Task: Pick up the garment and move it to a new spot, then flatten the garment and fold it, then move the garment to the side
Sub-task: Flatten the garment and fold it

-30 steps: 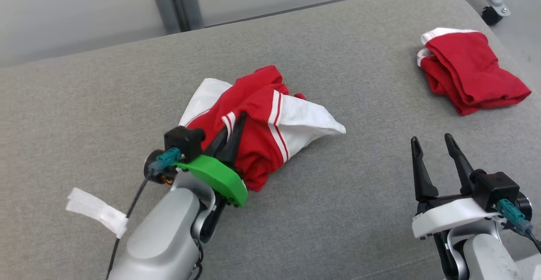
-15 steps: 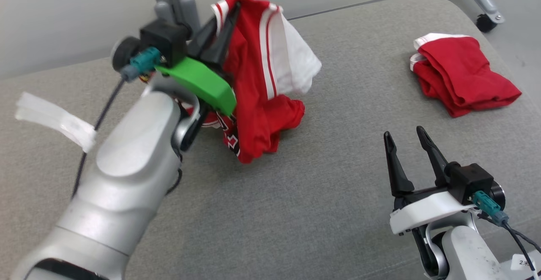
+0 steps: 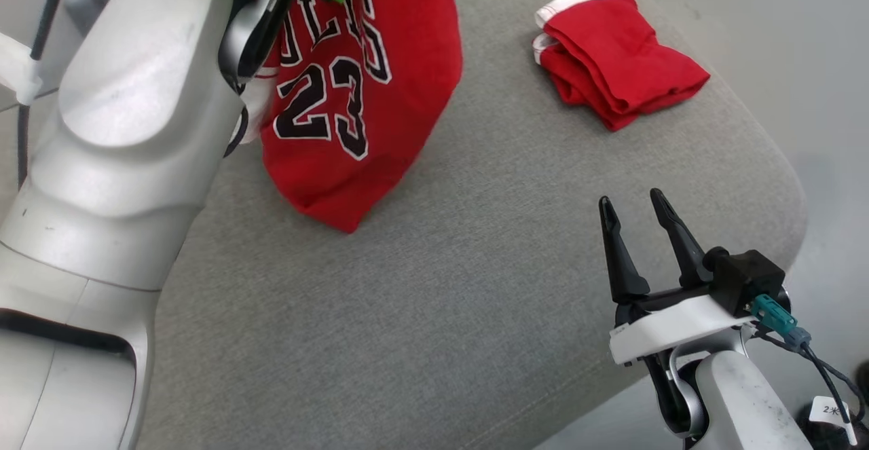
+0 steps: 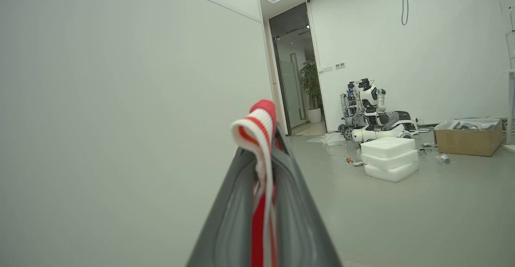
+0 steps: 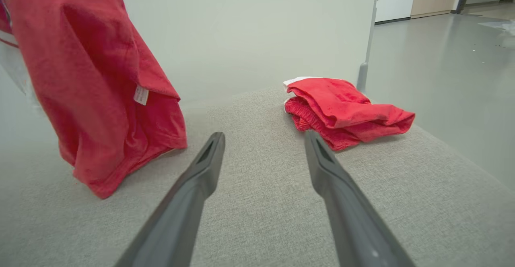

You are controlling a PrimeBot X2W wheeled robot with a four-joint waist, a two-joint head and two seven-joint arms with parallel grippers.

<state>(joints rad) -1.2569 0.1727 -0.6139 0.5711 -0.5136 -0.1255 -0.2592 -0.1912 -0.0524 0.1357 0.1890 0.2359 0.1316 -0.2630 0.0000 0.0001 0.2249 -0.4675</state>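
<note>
Presently, the left gripper (image 4: 262,148) is clamped tight on the red-and-white ribbed trim of the red number 23 jersey (image 3: 353,97). The jersey hangs at the upper left of the head view, its lowest corner touching the grey cushion (image 3: 441,314). The right gripper (image 3: 631,199), at lower right, holds its jaws spread wide and empty above the cushion. A folded red garment (image 3: 611,63) lies at upper right, well apart from the jersey.
</note>
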